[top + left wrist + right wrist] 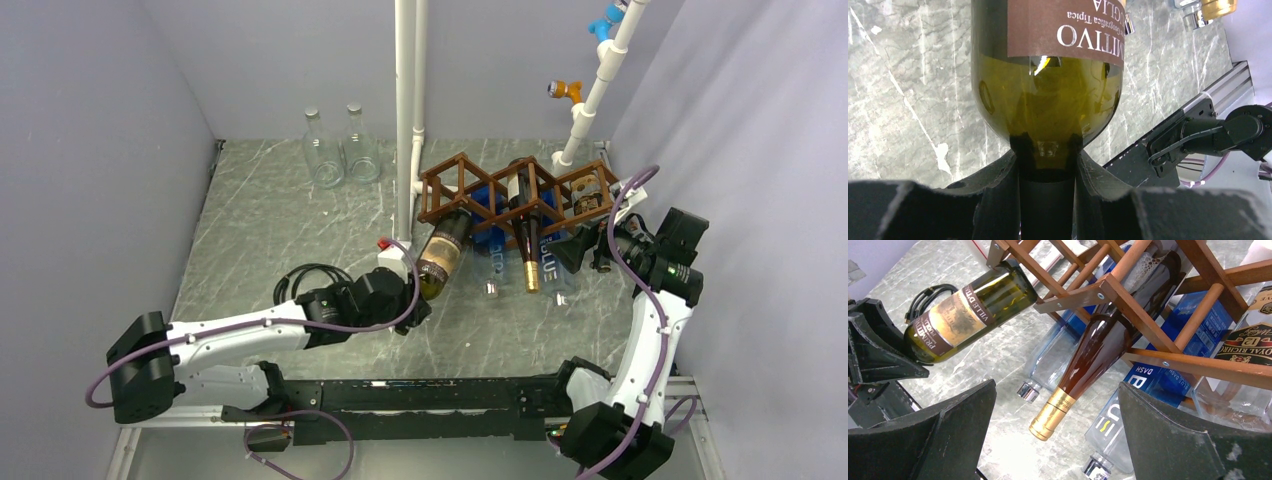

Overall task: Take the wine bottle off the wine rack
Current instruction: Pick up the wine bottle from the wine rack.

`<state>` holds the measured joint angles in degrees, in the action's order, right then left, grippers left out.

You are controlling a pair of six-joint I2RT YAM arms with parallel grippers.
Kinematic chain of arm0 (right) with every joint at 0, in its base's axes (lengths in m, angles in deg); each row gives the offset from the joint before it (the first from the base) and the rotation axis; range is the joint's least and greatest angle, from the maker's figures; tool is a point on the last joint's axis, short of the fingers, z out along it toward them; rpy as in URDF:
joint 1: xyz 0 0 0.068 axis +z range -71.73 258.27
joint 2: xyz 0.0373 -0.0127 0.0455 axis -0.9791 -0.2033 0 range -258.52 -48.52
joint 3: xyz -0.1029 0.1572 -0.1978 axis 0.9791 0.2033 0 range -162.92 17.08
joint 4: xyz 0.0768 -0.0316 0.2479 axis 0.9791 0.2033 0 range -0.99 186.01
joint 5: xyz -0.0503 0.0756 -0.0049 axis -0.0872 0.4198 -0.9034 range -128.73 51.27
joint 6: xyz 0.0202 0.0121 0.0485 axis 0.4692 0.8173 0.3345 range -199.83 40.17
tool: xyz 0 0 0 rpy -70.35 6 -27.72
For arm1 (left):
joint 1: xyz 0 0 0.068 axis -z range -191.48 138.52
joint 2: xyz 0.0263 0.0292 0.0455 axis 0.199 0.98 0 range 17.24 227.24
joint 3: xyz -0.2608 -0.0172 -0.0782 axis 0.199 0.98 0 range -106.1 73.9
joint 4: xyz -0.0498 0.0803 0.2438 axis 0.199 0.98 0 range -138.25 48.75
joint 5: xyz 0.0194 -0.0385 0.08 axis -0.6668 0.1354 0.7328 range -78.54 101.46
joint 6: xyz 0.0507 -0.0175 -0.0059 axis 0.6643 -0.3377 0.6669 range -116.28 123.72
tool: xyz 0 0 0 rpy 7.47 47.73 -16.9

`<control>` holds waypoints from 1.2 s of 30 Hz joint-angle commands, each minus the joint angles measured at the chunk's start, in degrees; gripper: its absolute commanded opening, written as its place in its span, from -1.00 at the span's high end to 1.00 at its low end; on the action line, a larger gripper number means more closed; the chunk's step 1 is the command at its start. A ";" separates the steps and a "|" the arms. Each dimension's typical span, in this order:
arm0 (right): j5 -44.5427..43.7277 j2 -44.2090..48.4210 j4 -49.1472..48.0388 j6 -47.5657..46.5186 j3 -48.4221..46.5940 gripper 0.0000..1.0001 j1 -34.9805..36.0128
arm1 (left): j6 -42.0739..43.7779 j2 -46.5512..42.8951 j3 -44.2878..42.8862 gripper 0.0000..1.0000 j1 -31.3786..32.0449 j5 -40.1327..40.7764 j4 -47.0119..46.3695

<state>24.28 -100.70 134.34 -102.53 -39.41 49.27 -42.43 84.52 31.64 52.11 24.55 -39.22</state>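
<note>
my left tool (1047, 172) pinches the neck of the green wine bottle (443, 252). the bottle hangs tilted over the desk (270, 230), its bottom at the left end of the wine rack (462, 160). my right tool (1055, 430) is spread wide near the rack.

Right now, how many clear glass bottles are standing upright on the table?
2. Both stand side by side at the back of the table, left of the white pipe: left clear bottle, right clear bottle. Another could be hidden behind the wine rack.
</note>
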 commanded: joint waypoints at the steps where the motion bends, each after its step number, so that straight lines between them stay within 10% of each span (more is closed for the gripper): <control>1: 1.66 1.51 -2.43 0.20 0.41 -0.89 -0.09 | 1.03 -5.27 -0.28 1.00 0.17 2.92 -6.48; 23: 3.94 -2.92 3.87 -5.60 -4.89 -0.89 0.96 | 0.56 -13.95 5.36 1.00 3.38 1.18 -4.16; 36: -2.88 -6.46 9.46 -13.64 -9.27 -0.89 14.50 | -0.23 -15.76 5.74 1.00 3.91 0.58 -0.51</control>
<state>23.27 -106.23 140.72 -110.75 -44.85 60.23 -42.69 71.36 38.94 55.50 24.37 -34.39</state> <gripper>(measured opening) 0.944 0.392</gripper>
